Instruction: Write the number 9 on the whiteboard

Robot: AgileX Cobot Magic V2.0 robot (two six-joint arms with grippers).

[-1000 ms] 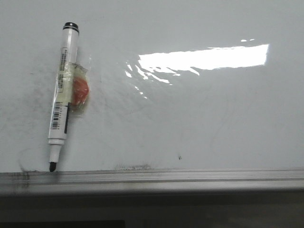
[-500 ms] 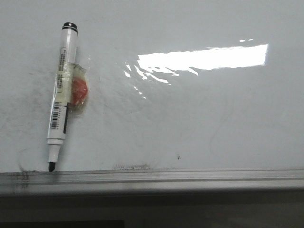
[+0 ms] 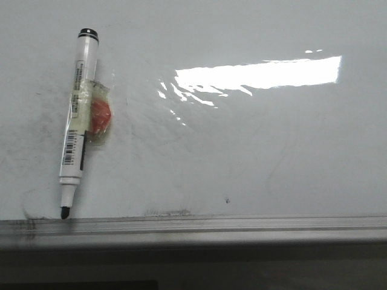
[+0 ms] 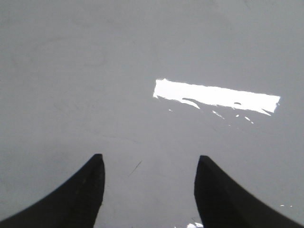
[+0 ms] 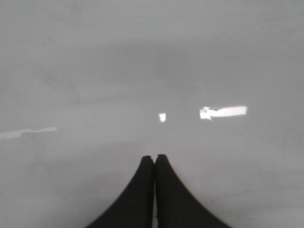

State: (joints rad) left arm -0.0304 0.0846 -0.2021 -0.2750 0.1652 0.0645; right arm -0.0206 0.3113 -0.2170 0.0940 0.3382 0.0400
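No 9 on the board yet

The whiteboard (image 3: 254, 151) has only grey smudges, so writing has not started. The marker (image 3: 77, 121) lies at its left side, tip by the grey rail (image 3: 242, 225), uncapped. The left gripper (image 4: 148, 164) is spread wide and empty. The right gripper (image 5: 154, 159) is pinched closed on nothing. Next, one must pick up the marker. No boxes or bowls here.

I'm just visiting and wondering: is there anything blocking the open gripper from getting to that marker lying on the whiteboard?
Nothing visible does. The marker lies uncapped on the whiteboard, its tip near the edge rail, with only bare board around it. The left gripper is open over empty board; the right gripper is shut. Neither shows in the front view.
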